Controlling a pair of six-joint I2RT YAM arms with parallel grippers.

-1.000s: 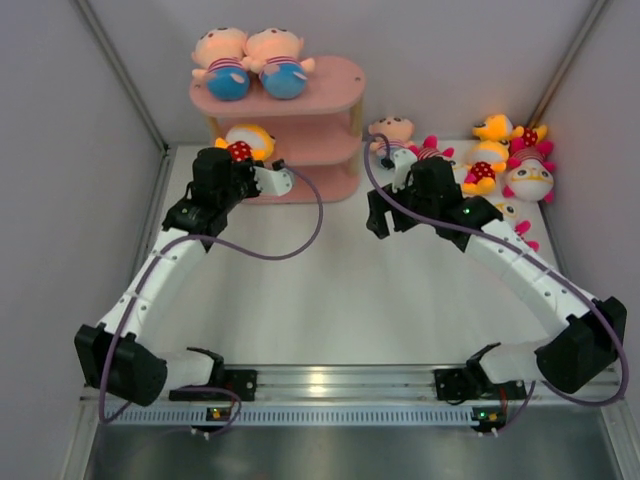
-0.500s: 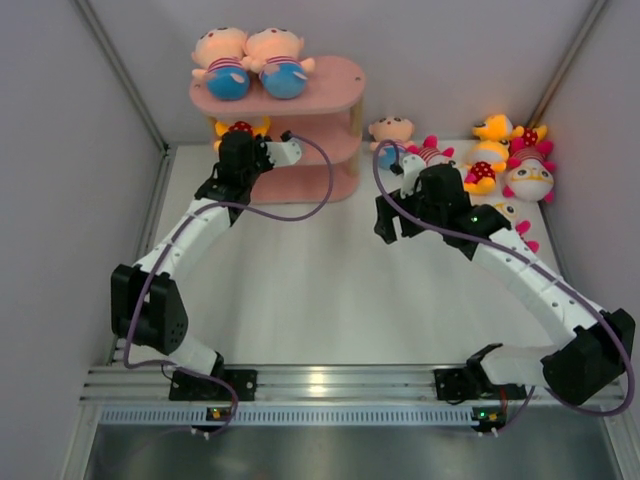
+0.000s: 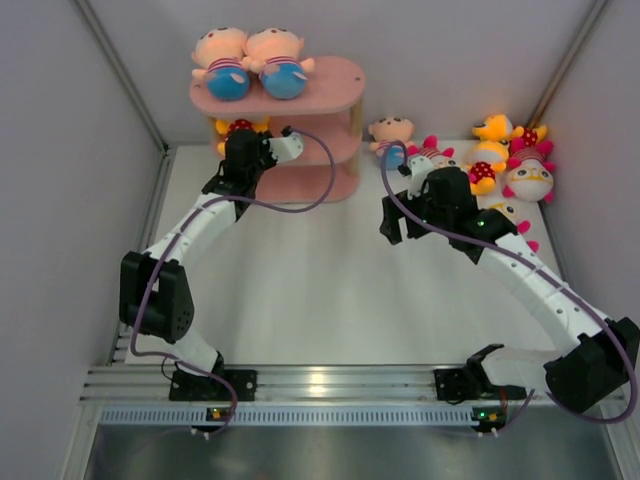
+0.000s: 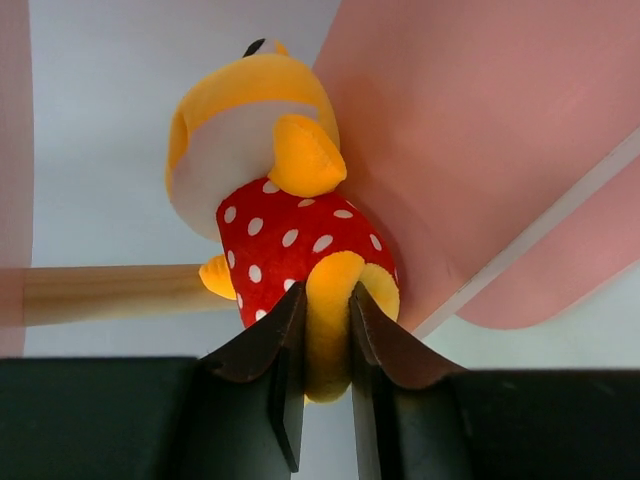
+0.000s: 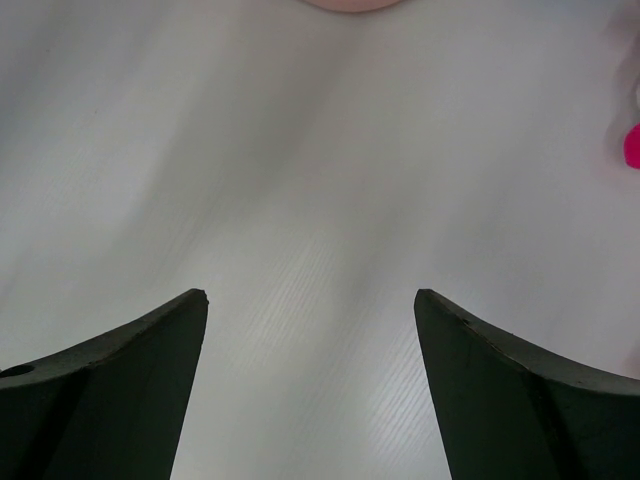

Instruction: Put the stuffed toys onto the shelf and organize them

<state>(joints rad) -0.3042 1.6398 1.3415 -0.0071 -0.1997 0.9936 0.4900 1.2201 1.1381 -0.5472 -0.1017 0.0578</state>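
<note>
While your left gripper [image 4: 325, 300] pinched the yellow toy [image 4: 285, 200] by one foot, the toy sat at the left end of the shelf's [image 3: 335, 85] middle tier, under the top board. Its long axis ran straight out from the fingers, head away, into the gap. A post [image 4: 110, 292] lay just beside it. Couldn't tell if it rested on the board. My read: push along that axis, then let go. Two dolls [image 3: 228, 70] lay side by side on top. Your right gripper [image 5: 310, 300] was spread wide, holding nothing, over the table [image 5: 300, 150]. The loose pile [image 3: 487, 150] lay just beyond it, back right. So the right arm was nearer those and the left arm nearer the shelf.
</note>
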